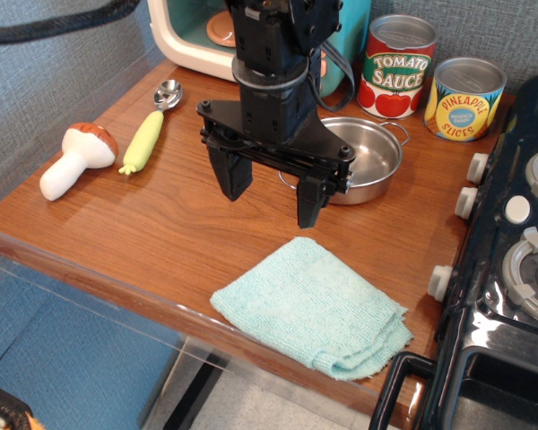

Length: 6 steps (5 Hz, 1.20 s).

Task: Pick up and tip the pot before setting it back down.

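Currently the end effector hangs wide open, empty, just beside the pot

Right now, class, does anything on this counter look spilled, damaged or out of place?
Nothing stands out. The pot sits upright and empty, both tins upright behind it. The cloth lies folded near the front edge, with nothing spilled. The hand hangs open, holding nothing.
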Each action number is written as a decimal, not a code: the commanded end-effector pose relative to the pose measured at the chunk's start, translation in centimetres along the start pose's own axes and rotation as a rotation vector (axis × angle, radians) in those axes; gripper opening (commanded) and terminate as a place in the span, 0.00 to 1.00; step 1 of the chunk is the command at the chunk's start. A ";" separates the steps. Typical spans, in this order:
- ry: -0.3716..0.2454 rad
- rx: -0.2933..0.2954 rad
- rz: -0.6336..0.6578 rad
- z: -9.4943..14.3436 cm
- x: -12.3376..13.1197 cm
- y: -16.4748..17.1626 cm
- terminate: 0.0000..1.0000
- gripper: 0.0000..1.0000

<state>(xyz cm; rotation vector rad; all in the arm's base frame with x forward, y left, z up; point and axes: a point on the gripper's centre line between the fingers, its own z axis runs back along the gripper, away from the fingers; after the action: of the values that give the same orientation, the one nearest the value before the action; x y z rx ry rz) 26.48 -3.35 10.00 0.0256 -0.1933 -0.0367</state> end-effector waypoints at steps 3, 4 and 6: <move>-0.010 -0.039 -0.001 -0.8 4.1 -1.4 0.00 1.00; -0.021 -0.101 0.016 -2.2 8.6 -2.7 0.00 1.00; 0.014 -0.164 0.015 -6.1 12.6 -4.3 0.00 1.00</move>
<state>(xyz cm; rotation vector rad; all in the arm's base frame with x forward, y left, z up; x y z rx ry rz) 39.13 -8.03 3.96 -0.1292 -0.1145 -0.0393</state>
